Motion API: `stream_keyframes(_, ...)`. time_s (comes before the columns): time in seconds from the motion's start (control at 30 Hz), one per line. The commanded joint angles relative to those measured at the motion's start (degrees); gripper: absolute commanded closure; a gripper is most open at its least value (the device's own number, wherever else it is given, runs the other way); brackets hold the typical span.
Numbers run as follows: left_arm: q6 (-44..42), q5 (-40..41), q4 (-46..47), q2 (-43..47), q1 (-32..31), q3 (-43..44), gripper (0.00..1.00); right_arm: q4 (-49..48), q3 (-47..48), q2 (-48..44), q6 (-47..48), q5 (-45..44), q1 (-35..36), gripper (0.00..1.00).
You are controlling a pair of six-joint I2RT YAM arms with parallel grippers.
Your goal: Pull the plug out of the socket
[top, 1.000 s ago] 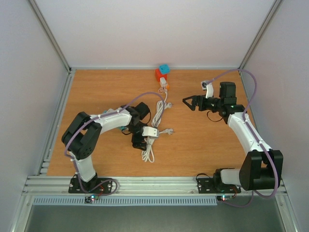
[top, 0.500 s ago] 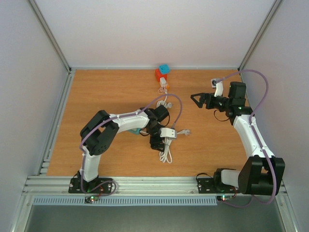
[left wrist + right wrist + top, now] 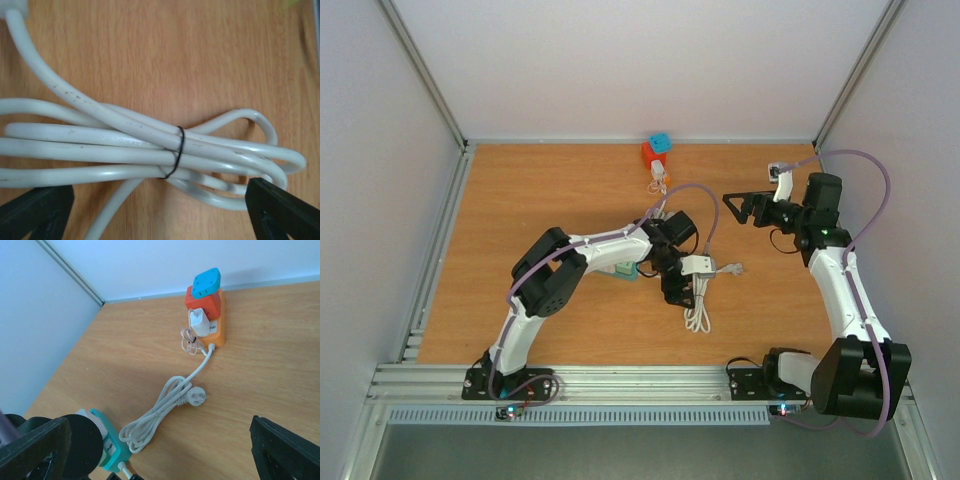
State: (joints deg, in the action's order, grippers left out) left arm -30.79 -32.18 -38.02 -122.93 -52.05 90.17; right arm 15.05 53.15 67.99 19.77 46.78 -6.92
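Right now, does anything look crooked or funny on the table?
The blue cube sits tilted on top of the red socket block, not flat like the pieces under it. Nothing looks spilled or broken.

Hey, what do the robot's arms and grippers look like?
The left arm and right arm have white links and bulky black joints. A purple cable loops along each. The fingers are black and wedge-shaped.

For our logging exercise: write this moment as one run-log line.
left gripper open over tied white cable | right gripper open, holding nothing | white plug in orange socket
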Motion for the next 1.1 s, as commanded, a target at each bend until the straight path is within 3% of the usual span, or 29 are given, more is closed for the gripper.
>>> stream_keyframes(0.0, -1.86, -2.04, -1.03, 5.97, -0.25, 1.32, 0.01, -2.83, -1.26, -1.63, 1.43, 2.84, -0.15, 0.02)
stream_keyframes(0.23, -4.26, -2.84, -4.64, 14.43, 2.25, -2.64, 0.0, -4.78, -1.92, -3.71, 2.55, 6.1, -0.11, 0.02)
stream_keyframes(0.4, -5.18, -7.38, -4.5, 23.03, 7.67, -9.64, 0.0, -3.62, -0.55, -2.57, 3.98, 10.45, 0.09, 0.01)
stream_keyframes(0.5, -3.34, -4.7, -2.09, 28.83, 10.07, -15.22, 0.0, -3.9, -0.83, -1.77, 4.74, 12.59, 1.99, 0.02)
stream_keyframes(0.7, -2.71, -3.53, 2.37, 42.2, 14.38, -25.93, 0.0, -3.7, -1.13, -0.74, 8.43, 7.82, 12.43, 0.01)
stream_keyframes(0.83, -1.3, 2.07, 4.39, 48.84, 16.99, -30.13, 0.0, -2.06, 0.35, 3.16, 10.97, 6.16, 18.73, 0.02)
stream_keyframes(1.07, -0.37, -2.69, 2.59, 54.18, 26.39, -33.74, 0.0, -2.55, 1.51, 12.02, 15.77, -2.88, 31.52, 0.02)
